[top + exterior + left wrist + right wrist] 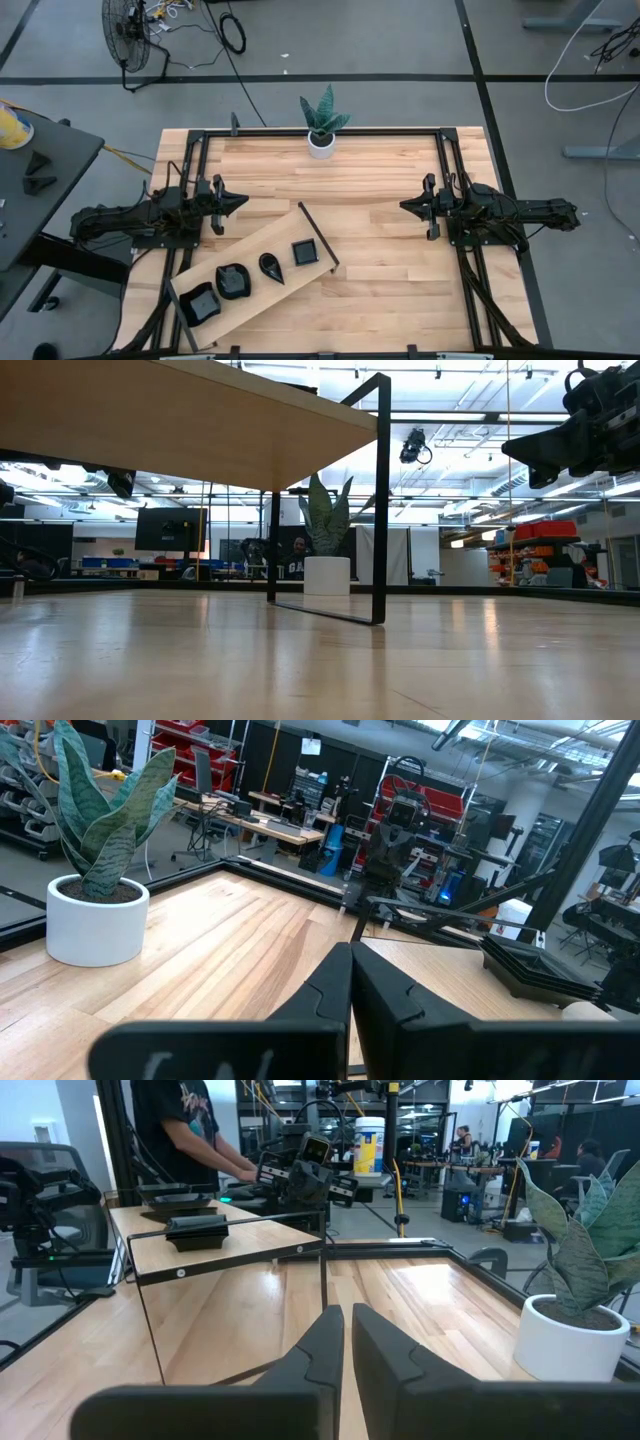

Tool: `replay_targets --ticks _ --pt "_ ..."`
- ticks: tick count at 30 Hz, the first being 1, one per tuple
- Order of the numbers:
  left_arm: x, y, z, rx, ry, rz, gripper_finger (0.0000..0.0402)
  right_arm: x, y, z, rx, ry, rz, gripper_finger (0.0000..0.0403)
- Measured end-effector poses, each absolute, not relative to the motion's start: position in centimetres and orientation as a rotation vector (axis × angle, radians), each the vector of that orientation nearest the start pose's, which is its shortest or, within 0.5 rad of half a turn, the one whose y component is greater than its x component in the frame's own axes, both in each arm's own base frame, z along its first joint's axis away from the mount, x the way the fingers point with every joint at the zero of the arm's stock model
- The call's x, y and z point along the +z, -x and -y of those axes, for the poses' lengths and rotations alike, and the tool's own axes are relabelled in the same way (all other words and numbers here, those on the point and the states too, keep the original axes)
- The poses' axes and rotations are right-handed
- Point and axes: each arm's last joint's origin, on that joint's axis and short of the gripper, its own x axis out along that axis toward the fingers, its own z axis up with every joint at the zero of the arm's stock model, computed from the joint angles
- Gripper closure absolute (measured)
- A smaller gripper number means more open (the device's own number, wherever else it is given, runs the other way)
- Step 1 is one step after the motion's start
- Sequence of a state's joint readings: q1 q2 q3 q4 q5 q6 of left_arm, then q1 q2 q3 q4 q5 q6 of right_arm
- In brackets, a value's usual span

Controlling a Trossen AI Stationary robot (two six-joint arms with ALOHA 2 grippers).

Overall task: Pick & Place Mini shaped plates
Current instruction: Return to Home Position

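The left arm (150, 215) hung over the table's (380, 300) left side, clear of the wood. Its jaws were pressed together with only a seam between them. They held nothing and touched nothing, and their tip pointed toward the table's middle, near the far edge of the shelf (250, 250).

The right arm (500, 212) hung opposite over the right side, facing the left arm. Its jaws were all but pressed together, with a hairline slit between them. They too were empty and touched nothing, well apart from the shelf. In the low view this arm (590, 420) sat high above the tabletop.

The plates (197, 1232) in view sat on the shelf, a light board on a black frame set slantwise across the table's near-left part. They stood in a row along it, none touching another:
- a square plate (305, 252) at the end nearest the table's middle
- a teardrop plate (271, 266) next to it
- a wavy plate (232, 281) after that
- a bent-square plate (198, 303) at the end by the near-left corner

In the left wrist view, one pile (530, 970) showed several rims lying one on another.

A white pot (321, 143) with a green plant stood at the middle of the far edge, apart from both arms. Beyond the table, in the right wrist view, a person (185, 1125) in a dark shirt stood behind the left arm.
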State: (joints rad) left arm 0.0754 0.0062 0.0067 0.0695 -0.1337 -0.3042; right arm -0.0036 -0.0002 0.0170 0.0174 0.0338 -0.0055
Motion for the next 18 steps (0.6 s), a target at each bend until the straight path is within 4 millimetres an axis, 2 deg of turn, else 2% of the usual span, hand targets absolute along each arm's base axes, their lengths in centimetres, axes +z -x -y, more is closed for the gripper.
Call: replay_targets --ticks 18 --pt "17.21 -9.66 -1.12 0.197 0.305 0.102 0.0390 17.10 -9.66 0.13 -0.038 0.005 0.034 0.0372"
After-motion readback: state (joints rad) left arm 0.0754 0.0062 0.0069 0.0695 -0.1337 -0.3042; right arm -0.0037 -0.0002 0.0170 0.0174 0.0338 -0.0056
